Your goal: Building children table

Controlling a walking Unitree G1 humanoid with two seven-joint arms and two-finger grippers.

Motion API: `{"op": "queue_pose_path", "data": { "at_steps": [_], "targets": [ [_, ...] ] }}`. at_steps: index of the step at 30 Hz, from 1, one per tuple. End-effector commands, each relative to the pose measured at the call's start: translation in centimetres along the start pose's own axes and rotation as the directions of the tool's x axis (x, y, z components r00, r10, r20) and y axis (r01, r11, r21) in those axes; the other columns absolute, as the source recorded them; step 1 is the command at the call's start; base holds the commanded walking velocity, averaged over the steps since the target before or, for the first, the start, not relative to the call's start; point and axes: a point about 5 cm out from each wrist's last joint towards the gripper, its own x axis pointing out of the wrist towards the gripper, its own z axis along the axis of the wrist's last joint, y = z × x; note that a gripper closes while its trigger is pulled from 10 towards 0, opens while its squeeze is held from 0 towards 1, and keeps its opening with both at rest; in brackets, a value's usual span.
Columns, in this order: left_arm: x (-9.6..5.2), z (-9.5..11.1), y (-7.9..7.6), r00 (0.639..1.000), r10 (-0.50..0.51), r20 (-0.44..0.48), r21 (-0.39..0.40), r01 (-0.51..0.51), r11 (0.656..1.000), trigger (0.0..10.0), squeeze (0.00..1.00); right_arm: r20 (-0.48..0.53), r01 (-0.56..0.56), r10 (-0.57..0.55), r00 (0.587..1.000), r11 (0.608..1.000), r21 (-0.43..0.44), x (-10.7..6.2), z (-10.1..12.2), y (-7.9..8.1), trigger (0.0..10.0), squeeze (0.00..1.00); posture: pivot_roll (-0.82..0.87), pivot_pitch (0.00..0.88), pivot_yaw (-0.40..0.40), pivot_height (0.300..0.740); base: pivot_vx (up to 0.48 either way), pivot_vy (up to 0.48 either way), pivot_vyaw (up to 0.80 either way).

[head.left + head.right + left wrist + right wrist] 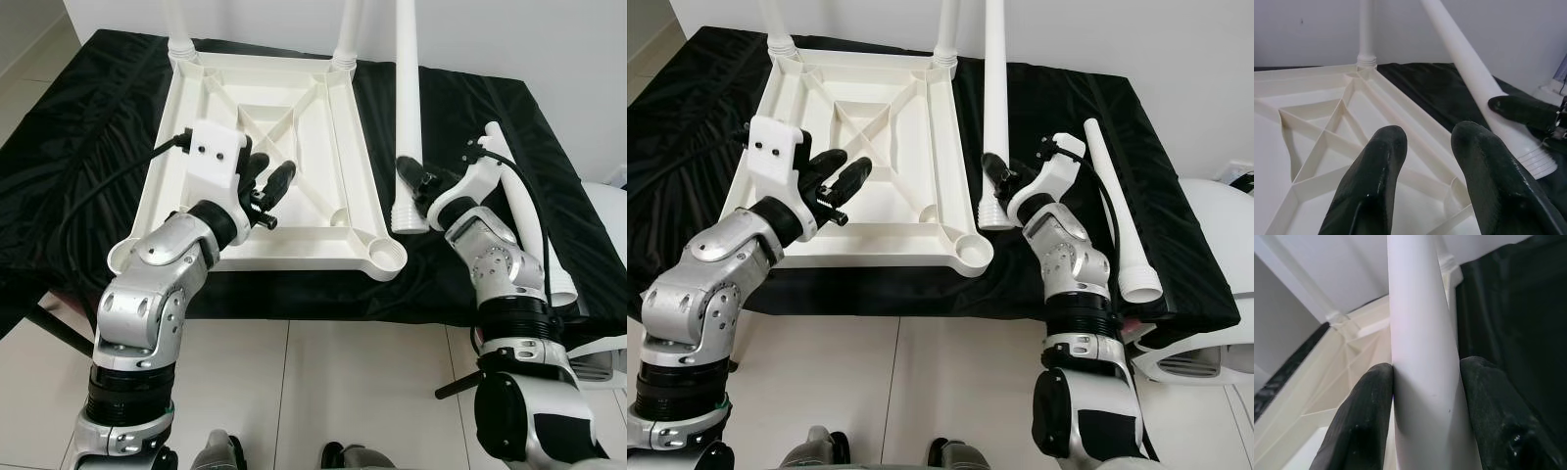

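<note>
A white plastic table top (294, 257) lies upside down on a black cloth (88, 117). Two white legs (178, 24) (348, 29) stand in its far corners. The near right corner socket (382, 257) is empty. My right gripper (416, 186) is shut on a third leg (407, 98), held upright with its threaded end above the cloth beside the top's right rim. In the right wrist view the leg (1422, 357) sits between both fingers (1361, 416). My left gripper (269, 174) hovers open over the top's near half, holding nothing. A fourth leg (529, 211) lies loose on the cloth at the right.
The cloth-covered surface ends just before me, with tiled floor (323, 392) below. A white wall (509, 29) runs behind it. A white rounded object (1215, 225) stands on the floor at the right, beside the cloth's edge.
</note>
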Motion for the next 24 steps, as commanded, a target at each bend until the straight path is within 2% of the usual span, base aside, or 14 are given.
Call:
{"op": "queue_pose_path", "data": {
  "at_steps": [1,2,10,11,12,15,24],
  "targets": [
    [0.0,0.2,-0.8,0.989,-0.149,0.009,-0.024,0.149,0.989,10.0,0.0,0.035,-0.031,0.032,0.999,0.999,-0.009,-0.2,0.3,0.2,10.0,0.0,0.02,0.101,-0.058,0.74,0.0,0.0,0.0],
    [0.1,0.3,-0.8,0.988,-0.152,0.015,-0.044,0.153,0.987,10.0,0.0,0.04,-0.053,0.053,0.998,0.999,-0.011,-0.2,0.1,0.5,10.0,0.0,0.02,0.1,-0.056,0.74,0.0,0.0,0.0],
    [0.2,0.4,-0.8,0.988,-0.154,0.019,-0.054,0.155,0.986,10.0,0.0,0.043,-0.067,0.067,0.997,0.998,-0.015,-0.3,0.0,0.6,10.0,0.0,0.02,0.1,-0.056,0.74,0.0,0.0,0.0],
    [0.5,0.3,-0.2,0.992,-0.128,0.02,-0.094,0.129,0.987,10.0,1.0,0.05,-0.098,0.098,0.994,0.995,-0.015,-0.4,-0.5,1.1,10.0,0.0,0.03,0.102,-0.056,0.74,0.0,0.0,0.0],
    [0.7,0.2,0.2,0.994,-0.108,0.02,-0.13,0.11,0.985,10.0,1.0,0.056,-0.12,0.121,0.991,0.993,-0.008,-0.6,-0.8,1.4,10.0,0.0,0.03,0.102,-0.056,0.74,0.0,0.0,0.0],
    [0.9,0.1,0.8,0.995,-0.098,0.015,-0.169,0.099,0.981,10.0,1.0,0.061,-0.135,0.136,0.989,0.991,-0.01,-0.9,-1.4,1.6,10.0,0.0,0.03,0.103,-0.051,0.74,0.0,0.0,0.0],
    [1.2,0.3,1.4,0.997,-0.077,0.014,-0.152,0.078,0.985,10.0,1.0,0.063,-0.137,0.137,0.988,0.99,-0.013,-1.3,-2.4,1.5,10.0,0.0,0.03,0.096,-0.056,0.74,0.0,0.0,0.0]
  ]
}}
